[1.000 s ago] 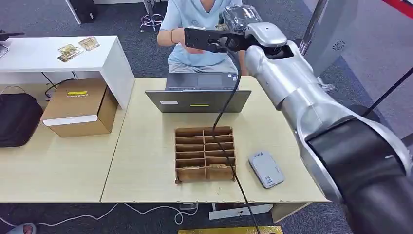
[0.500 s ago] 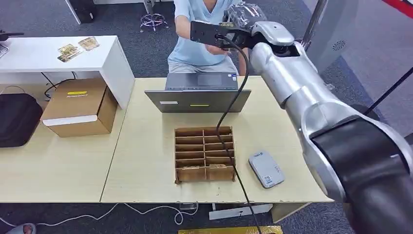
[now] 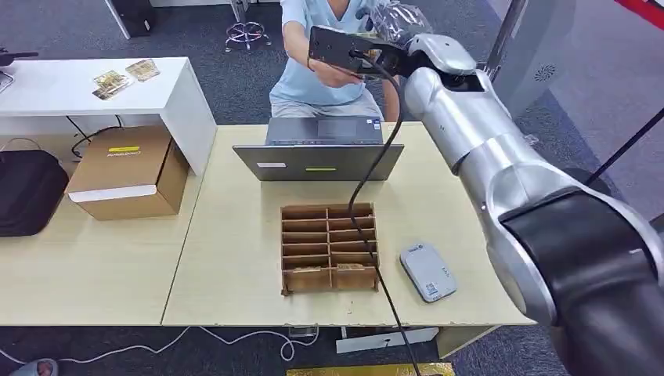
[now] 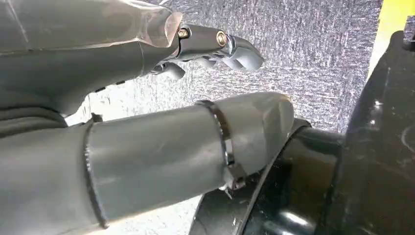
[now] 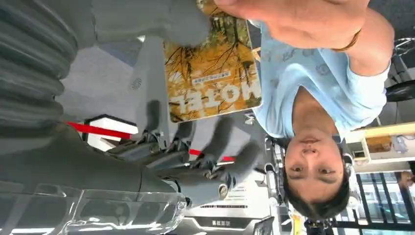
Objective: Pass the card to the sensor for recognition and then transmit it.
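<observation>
1. Right arm (image 3: 501, 164): extended forward and upward across the head view.
2. Right hand (image 5: 161, 73): thumb pressed against a card; remaining fingers (image 5: 220, 147) spread apart.
3. Left hand (image 4: 210, 46): hanging, fingers open and extended, holding nothing.

Card (image 5: 211, 73) partly covered at the upper edge of the right wrist view by the person's hand (image 5: 288, 19) and the grey thumb. Right hand (image 3: 387, 31) in the head view mostly masked by the wrist camera bracket; grip there unreadable. Small print on the card too blurred to read.
</observation>
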Robot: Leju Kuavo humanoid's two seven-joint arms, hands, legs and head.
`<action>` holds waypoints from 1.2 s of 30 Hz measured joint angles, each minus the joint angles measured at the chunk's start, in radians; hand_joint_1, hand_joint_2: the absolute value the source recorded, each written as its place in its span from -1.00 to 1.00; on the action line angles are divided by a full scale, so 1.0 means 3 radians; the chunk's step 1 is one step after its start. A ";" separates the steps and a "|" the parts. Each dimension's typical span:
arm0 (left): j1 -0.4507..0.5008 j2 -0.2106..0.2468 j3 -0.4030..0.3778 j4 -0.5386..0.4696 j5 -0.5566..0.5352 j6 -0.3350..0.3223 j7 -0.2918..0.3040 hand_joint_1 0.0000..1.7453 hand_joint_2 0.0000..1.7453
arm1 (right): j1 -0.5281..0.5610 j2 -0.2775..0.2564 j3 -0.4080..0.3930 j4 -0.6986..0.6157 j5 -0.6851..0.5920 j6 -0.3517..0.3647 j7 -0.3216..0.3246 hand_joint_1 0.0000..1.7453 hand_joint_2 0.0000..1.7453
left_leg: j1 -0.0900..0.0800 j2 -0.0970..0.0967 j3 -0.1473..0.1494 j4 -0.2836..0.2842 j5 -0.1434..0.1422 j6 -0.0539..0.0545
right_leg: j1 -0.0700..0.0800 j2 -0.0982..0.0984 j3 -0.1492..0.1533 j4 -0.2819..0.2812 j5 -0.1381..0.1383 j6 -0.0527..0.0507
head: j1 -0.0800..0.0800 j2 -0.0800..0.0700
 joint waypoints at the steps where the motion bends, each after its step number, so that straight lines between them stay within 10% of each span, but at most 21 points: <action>1: 0.0001 0.0001 0.0012 0.0000 0.0003 0.0008 0.0000 -1.00 -1.00 | 0.0001 -0.0001 -0.0013 -0.0001 0.0000 -0.0032 -0.0011 -1.00 1.00 | 0.0000 0.0000 0.0000 0.0000 0.0000 0.0000 | 0.0000 0.0000 0.0000 0.0000 0.0000 0.0000 | 0.0000 0.0000; 14: 0.0027 -0.0001 0.0193 0.0000 -0.0051 0.0037 0.0059 -1.00 -1.00 | 0.0225 -0.0207 -0.0653 -0.0261 -0.0090 -0.2133 -0.0050 -1.00 1.00 | -0.0002 -0.0001 0.0000 0.0001 0.0000 0.0000 | -0.0001 -0.0001 0.0000 -0.0002 0.0000 0.0000 | 0.0000 0.0000; 22: 0.0109 -0.0006 0.0366 0.0000 0.0015 0.0145 0.0052 -1.00 -1.00 | 0.0592 -0.0351 -0.1295 -0.0509 -0.0551 -0.2649 -0.1093 -1.00 1.00 | -0.0002 0.0011 0.0002 0.0001 -0.0001 0.0001 | -0.0004 0.0011 -0.0002 -0.0002 0.0003 0.0000 | 0.0001 0.0000; 26: 0.0169 -0.0017 0.0483 0.0000 0.0074 0.0214 0.0042 -1.00 -1.00 | 0.1125 -0.0325 -0.1618 -0.1292 -0.2030 -0.1966 -0.1698 -1.00 1.00 | 0.0004 -0.0007 -0.0001 0.0000 -0.0001 0.0000 | 0.0002 -0.0005 0.0002 -0.0003 0.0000 0.0000 | 0.0000 0.0000; 33: 0.0254 -0.0018 0.0655 0.0001 0.0076 0.0248 -0.0025 -1.00 -1.00 | 0.2576 -0.0417 -0.1737 -0.2994 -0.5668 0.0186 -0.1221 -1.00 1.00 | 0.0004 -0.0011 -0.0003 -0.0001 -0.0007 0.0003 | 0.0005 -0.0013 0.0001 -0.0009 -0.0004 -0.0001 | 0.0000 0.0000; 36: 0.0278 -0.0019 0.0721 0.0001 0.0090 0.0248 -0.0024 -1.00 -1.00 | 0.3259 -0.0449 -0.1801 -0.3545 -0.6099 0.0657 -0.1216 -1.00 1.00 | 0.0004 -0.0012 -0.0007 -0.0001 -0.0013 0.0005 | 0.0006 -0.0015 0.0001 -0.0009 -0.0009 0.0005 | 0.0000 0.0000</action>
